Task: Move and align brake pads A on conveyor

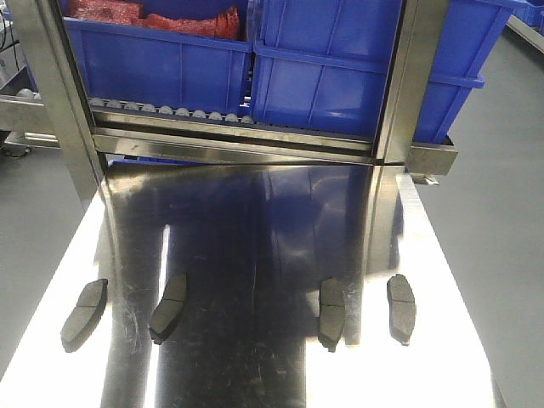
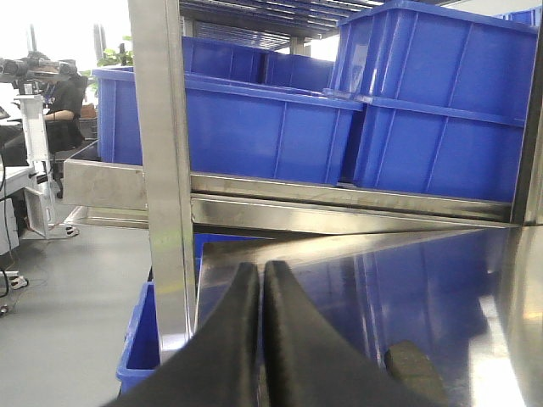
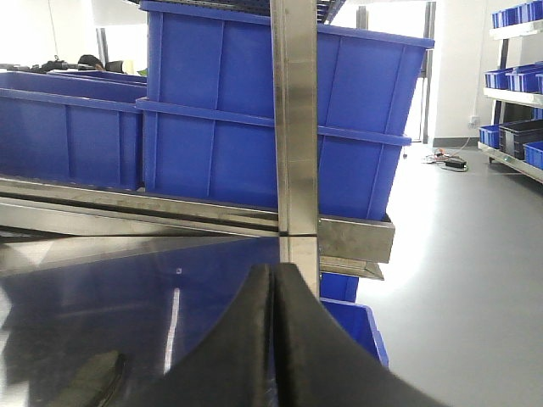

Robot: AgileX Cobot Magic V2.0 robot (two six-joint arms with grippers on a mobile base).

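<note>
Several flat dark grey brake pads lie in a row on the shiny steel tabletop (image 1: 255,238) in the front view: far left pad (image 1: 84,314), left-middle pad (image 1: 169,307), right-middle pad (image 1: 331,314), far right pad (image 1: 402,308). No dark charcoal conveyor belt shows in any view. Neither gripper shows in the front view. My left gripper (image 2: 260,270) is shut and empty, with one pad's end (image 2: 416,367) low to its right. My right gripper (image 3: 274,271) is shut and empty, with a pad (image 3: 93,379) low to its left.
Blue plastic bins (image 1: 365,68) stand on a metal roller track (image 1: 170,111) behind the tabletop, one holding red material (image 1: 153,15). Steel frame posts (image 1: 408,76) rise at the table's back corners. Grey floor lies either side; a blue bin (image 2: 144,339) sits below left.
</note>
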